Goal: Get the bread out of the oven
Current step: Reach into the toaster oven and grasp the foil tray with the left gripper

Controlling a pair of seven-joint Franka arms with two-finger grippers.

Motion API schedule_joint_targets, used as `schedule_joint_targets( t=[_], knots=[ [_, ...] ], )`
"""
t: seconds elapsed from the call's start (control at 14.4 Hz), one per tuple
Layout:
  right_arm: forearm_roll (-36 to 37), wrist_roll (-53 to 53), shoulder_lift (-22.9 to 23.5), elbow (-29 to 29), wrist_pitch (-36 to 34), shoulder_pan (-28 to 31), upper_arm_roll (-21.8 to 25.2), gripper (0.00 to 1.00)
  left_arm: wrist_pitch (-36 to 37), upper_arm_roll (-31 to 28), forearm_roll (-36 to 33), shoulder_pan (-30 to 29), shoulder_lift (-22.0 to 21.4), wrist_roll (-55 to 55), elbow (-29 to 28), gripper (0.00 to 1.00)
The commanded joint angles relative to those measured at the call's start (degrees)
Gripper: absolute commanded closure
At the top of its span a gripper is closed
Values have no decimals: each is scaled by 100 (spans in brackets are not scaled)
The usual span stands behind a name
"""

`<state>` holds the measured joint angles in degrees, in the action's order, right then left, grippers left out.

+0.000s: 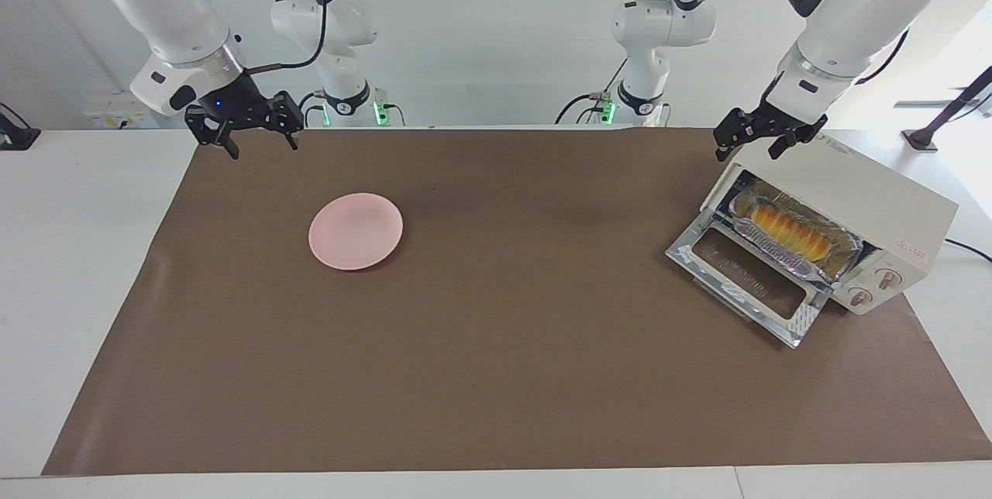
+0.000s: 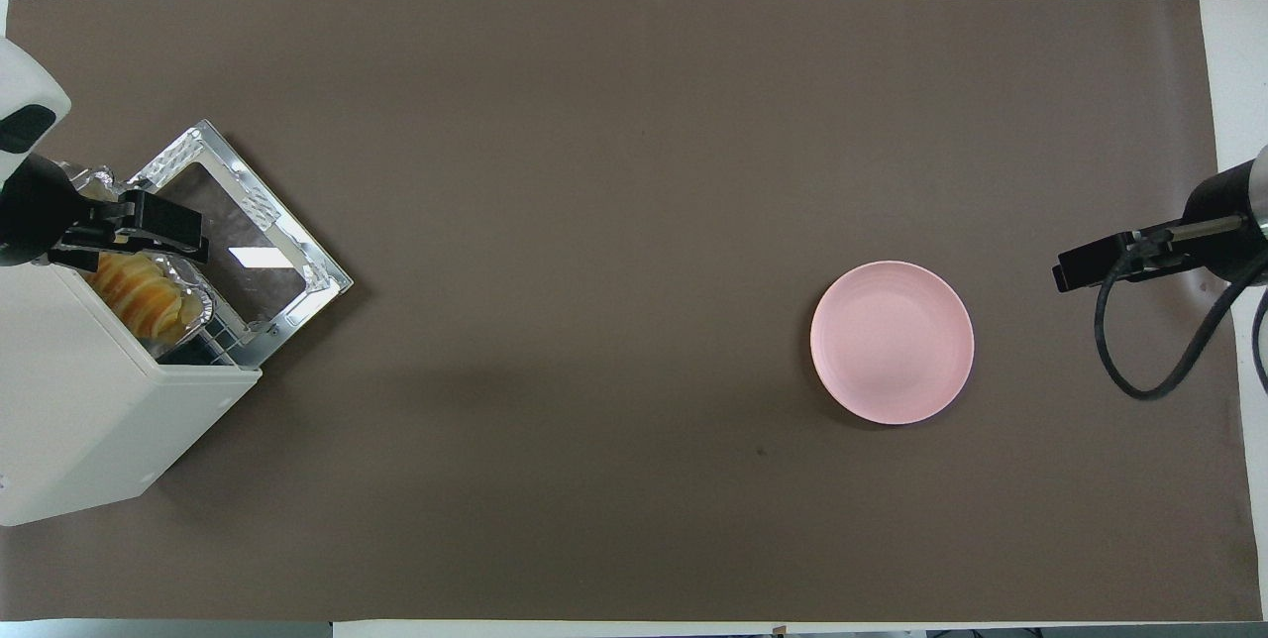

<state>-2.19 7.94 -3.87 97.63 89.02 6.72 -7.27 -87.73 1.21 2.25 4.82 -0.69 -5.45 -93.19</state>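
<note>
Inside, bread (image 1: 787, 228) lying in open oven (image 1: 891, 208), left pincer (image 1: 756, 141) hovering above it, seemingly spread, right pincer (image 1: 248, 131) waiting spread over desk (image 1: 504, 328).

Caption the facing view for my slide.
Oven door down, bread in its foil tray inside; left pincer above the oven, right pincer waiting, pink plate bare.

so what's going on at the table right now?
The oven sits at the left arm's end of the table with its door dropped open. The bread is still inside, lying in a foil tray. The left gripper hangs open over the oven's top edge, holding nothing. The right gripper waits open, in the air at its own end. A pink plate lies bare on the brown mat.
</note>
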Motion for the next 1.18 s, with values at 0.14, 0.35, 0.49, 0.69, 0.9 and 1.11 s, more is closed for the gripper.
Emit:
schedule_joint_targets(
  t=[0.14,0.35,0.49,0.69,0.9,1.11],
  knots=[
    [-62,-47,-87,90,2,84,-55,0,-95,19,91,-78,-98,35,-111,0],
    [-62,-47,-78,90,2,84,-64,0,-612,11,74,-69,-116,-157,-304,0],
    [-62,-47,-79,90,2,84,-55,0,-875,2,39,-87,41,-1076,-296,0],
    [-62,-47,-78,81,2,84,-64,0,-1166,-7,-294,-271,401,-1931,-269,0],
    [-62,-47,-78,90,2,84,-64,0,-1640,-7,-751,-324,867,-3082,-374,0],
    [-62,-47,-78,90,2,84,-55,0,-2264,-7,-884,-482,1043,-3383,-813,0]
  ],
)
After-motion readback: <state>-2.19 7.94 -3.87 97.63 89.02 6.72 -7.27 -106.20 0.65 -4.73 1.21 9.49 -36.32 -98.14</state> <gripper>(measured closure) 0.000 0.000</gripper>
